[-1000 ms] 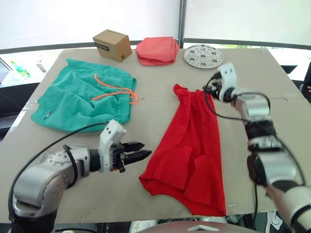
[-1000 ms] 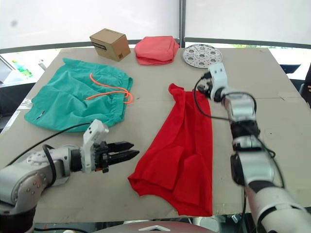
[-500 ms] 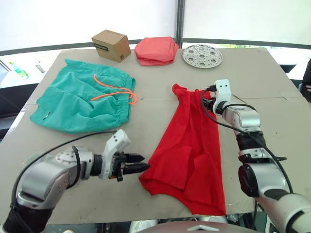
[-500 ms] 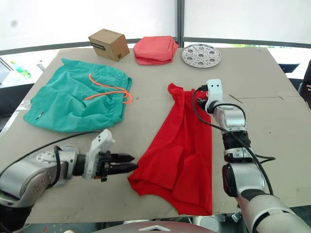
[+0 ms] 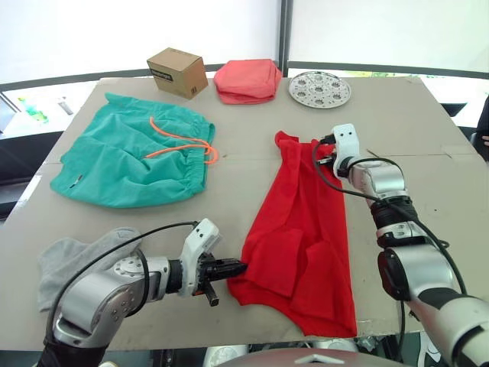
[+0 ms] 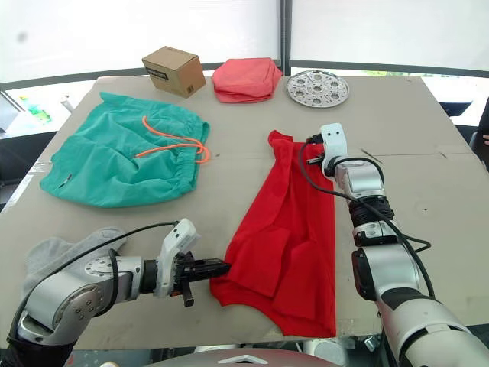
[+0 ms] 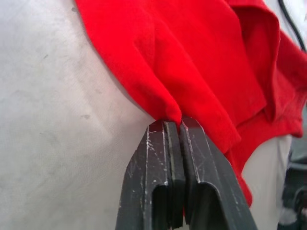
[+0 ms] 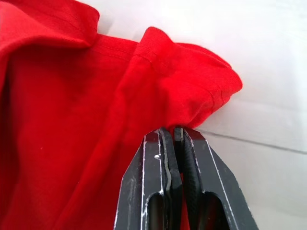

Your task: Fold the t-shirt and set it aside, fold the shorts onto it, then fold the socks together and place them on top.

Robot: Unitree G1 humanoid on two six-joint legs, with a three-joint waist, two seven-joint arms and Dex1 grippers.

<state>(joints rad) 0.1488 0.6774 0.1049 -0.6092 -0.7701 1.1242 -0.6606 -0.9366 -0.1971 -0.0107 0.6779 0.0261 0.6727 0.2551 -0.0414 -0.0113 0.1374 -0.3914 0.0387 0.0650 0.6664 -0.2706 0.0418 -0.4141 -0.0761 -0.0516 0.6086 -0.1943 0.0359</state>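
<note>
the t-shirt (image 5: 306, 237) lies lengthwise, folded narrow, on the bench (image 5: 428, 115). the left hand (image 7: 174, 125) is clamped on its near left corner, the right hand (image 8: 172, 130) pinched tight on its far corner. the shorts (image 5: 130, 157) lie spread to the left, a grey sock (image 5: 72, 256) near the left arm.
</note>
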